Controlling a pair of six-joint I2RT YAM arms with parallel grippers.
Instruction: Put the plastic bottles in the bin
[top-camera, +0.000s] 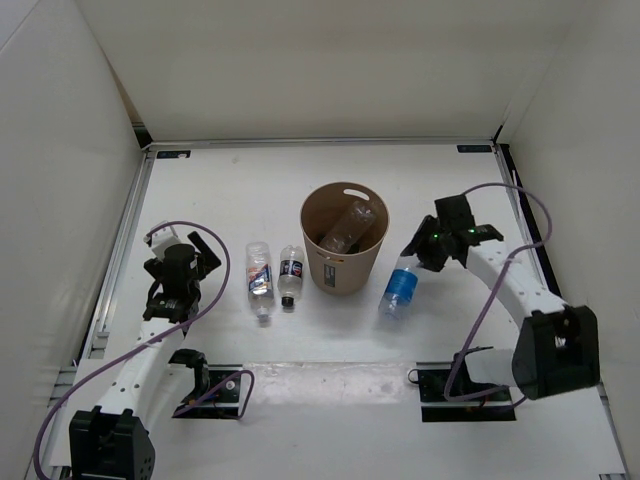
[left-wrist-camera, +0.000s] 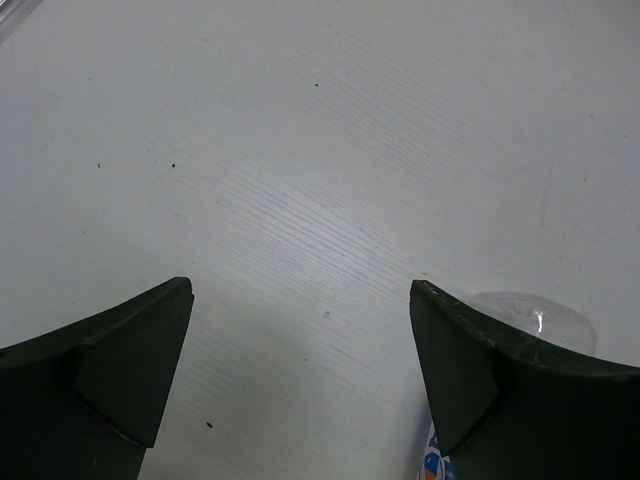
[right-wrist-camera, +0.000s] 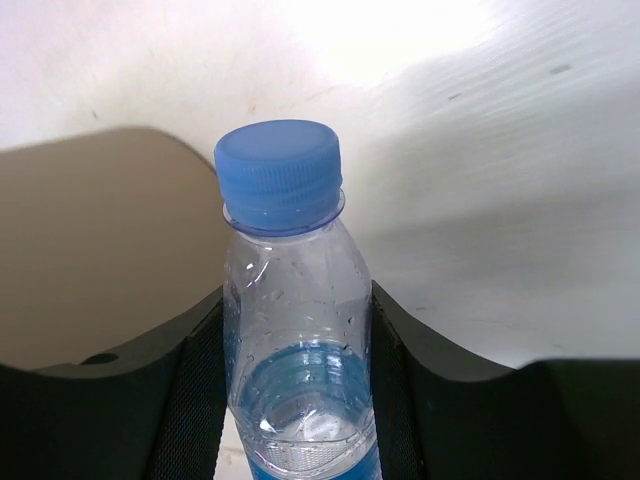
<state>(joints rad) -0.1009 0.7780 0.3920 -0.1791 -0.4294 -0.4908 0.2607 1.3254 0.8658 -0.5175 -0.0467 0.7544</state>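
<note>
The tan round bin (top-camera: 325, 268) stands mid-table with one clear unlabelled bottle (top-camera: 350, 228) lying inside it. My right gripper (top-camera: 409, 262) (right-wrist-camera: 297, 375) is shut on the blue-labelled, blue-capped bottle (top-camera: 400, 290) (right-wrist-camera: 292, 300) just right of the bin; both pads press its clear shoulder, and the cap points toward the wrist camera. Left of the bin lie a white-labelled bottle (top-camera: 260, 280) and a shorter dark-labelled bottle (top-camera: 291, 274). My left gripper (top-camera: 200, 255) (left-wrist-camera: 300, 290) hangs open over bare table, left of these two. A clear bottle end (left-wrist-camera: 535, 315) peeks past its right finger.
White walls close the table at the back and on both sides. The bin's wall (right-wrist-camera: 100, 240) fills the left of the right wrist view. Purple cables loop by both arms, and the arm bases sit at the near edge.
</note>
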